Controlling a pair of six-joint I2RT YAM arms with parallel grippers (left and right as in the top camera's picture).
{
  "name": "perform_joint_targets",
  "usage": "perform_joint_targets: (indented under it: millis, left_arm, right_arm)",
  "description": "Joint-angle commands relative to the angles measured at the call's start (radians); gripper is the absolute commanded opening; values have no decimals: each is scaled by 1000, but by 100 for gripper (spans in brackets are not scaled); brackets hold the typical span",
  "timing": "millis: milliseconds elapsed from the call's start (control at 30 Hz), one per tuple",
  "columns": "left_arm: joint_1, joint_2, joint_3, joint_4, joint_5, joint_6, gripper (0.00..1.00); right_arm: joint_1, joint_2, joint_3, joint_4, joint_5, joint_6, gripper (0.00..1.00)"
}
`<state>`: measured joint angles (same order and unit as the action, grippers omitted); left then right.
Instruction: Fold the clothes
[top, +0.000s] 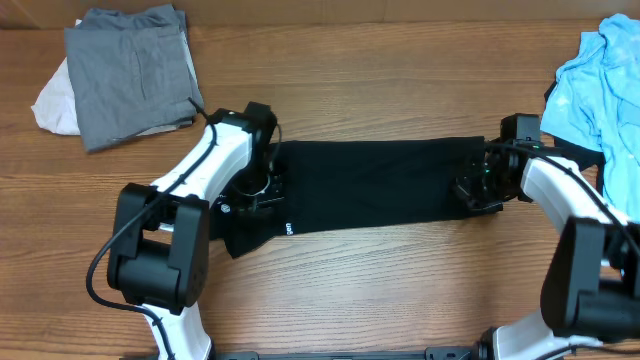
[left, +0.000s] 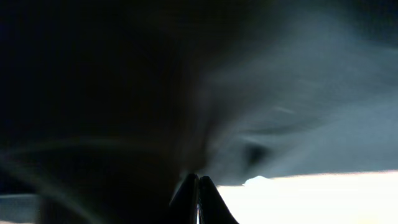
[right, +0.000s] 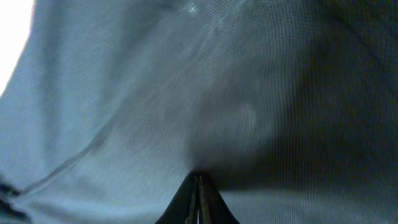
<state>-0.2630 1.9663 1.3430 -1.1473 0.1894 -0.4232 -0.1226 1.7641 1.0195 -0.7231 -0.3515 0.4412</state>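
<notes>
A black shirt (top: 370, 185), folded into a long band, lies across the middle of the table with a small white label mark near its lower left edge. My left gripper (top: 262, 188) is at the band's left end, its jaws pressed together on the dark cloth (left: 298, 93), seen up close as gripper (left: 198, 179). At the right end my right gripper (top: 470, 188) pinches the shirt; in the right wrist view the weave (right: 155, 93) tents up to the closed tips of the gripper (right: 198, 178).
A folded grey garment (top: 130, 65) lies at the back left on top of a white one (top: 50, 100). A crumpled light blue garment (top: 605, 90) sits at the back right, close to my right arm. Bare wooden table (top: 380, 290) runs along the front.
</notes>
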Motion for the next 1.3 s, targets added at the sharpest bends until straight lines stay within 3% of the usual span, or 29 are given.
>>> perform_joint_targets:
  millis: [0, 200, 367, 800, 1000, 1167, 1233, 1267]
  left_arm:
    - [71, 3, -28, 11, -113, -34, 5]
    - [183, 3, -35, 26, -134, -25, 8]
    - [248, 3, -68, 54, -133, -18, 10]
    - [456, 3, -108, 80, -198, -19, 7]
    - [592, 3, -90, 82, -145, 21, 4]
    - [583, 0, -22, 43, -83, 54, 4]
    - [568, 0, 15, 17, -84, 54, 4]
    - [563, 0, 28, 6, -84, 54, 4]
  right_arm:
    - [6, 61, -8, 40, -1, 3, 4]
    - [6, 85, -8, 87, -1, 10, 4]
    - [5, 85, -8, 88, 126, 114, 4]
    - [3, 81, -2, 60, 142, 165, 4]
    - [12, 16, 10, 21, 141, 174, 4]
    - [18, -128, 11, 13, 111, 184, 4]
    - [18, -189, 21, 3, 113, 182, 10]
    - [18, -216, 30, -2, 116, 180, 18]
